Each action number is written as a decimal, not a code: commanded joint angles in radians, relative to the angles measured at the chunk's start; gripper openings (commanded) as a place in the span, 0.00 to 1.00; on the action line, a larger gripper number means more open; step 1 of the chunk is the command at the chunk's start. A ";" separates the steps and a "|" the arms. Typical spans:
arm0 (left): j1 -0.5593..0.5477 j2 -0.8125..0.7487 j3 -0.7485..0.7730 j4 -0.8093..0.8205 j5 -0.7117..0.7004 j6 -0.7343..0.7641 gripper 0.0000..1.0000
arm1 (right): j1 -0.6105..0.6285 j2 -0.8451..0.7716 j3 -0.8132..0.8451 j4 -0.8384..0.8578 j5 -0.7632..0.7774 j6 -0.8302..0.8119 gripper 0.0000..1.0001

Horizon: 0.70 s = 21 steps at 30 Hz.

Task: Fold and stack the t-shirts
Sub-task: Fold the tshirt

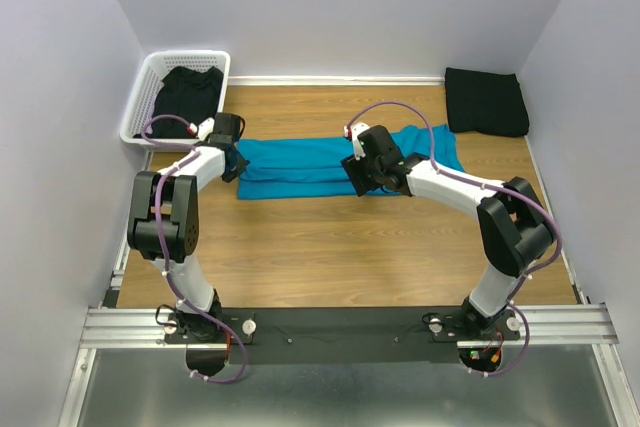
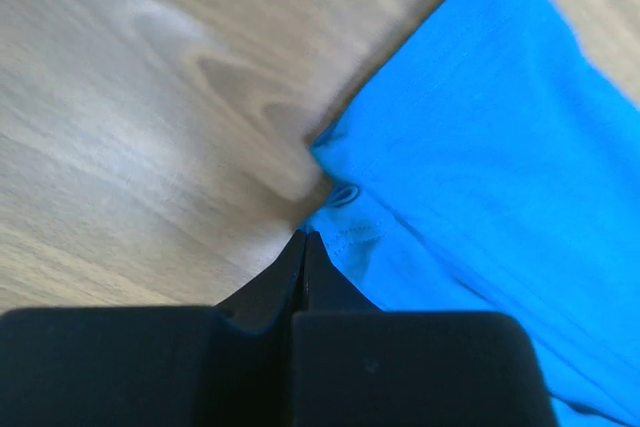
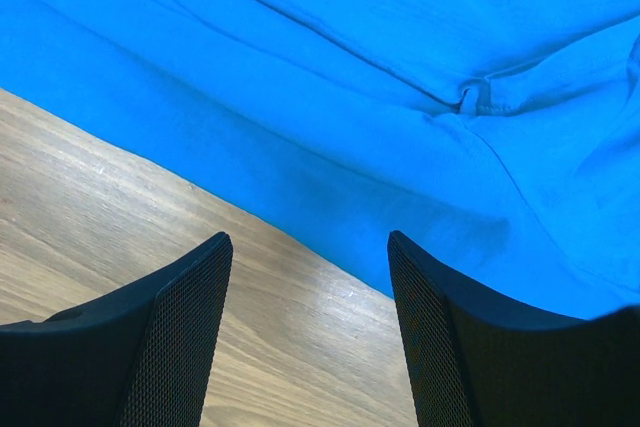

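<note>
Nearest to me, the wooden bench (image 1: 330,257) is showing bare boards between my two arms. Past that, the teal t-shirt (image 1: 300,162) is lying flat on the bench as a long band folded lengthwise, running left to right across the middle.

I am holding my left hand (image 2: 305,240) low at the shirt's left end, fingers pressed fully together. Their tips are meeting right at the edge of a fold near the middle of that end, where the cloth is puckering a little. I cannot tell whether any fabric is caught between them.

I am holding my right hand (image 3: 310,242) over the shirt's near edge, to the right of its middle, with the fingers standing wide apart and gripping nothing. In the wrist view one finger is hanging over the wood and the other over the blue cloth. A seam is wrinkling the fabric just beyond them.

Farther off, a folded black t-shirt (image 1: 486,102) is lying in the far-right corner, apart from the teal one. In the far-left corner a white basket (image 1: 140,112) is sitting, with another black t-shirt (image 1: 190,92) lying crumpled inside it.
</note>
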 commanded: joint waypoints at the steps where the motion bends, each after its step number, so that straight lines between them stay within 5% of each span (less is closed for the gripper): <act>1: 0.004 -0.019 0.066 -0.045 -0.053 0.027 0.01 | -0.001 -0.003 0.011 0.016 -0.018 0.002 0.71; 21: 0.005 0.171 0.290 -0.123 -0.038 0.056 0.00 | -0.064 0.197 0.211 0.065 -0.112 -0.140 0.68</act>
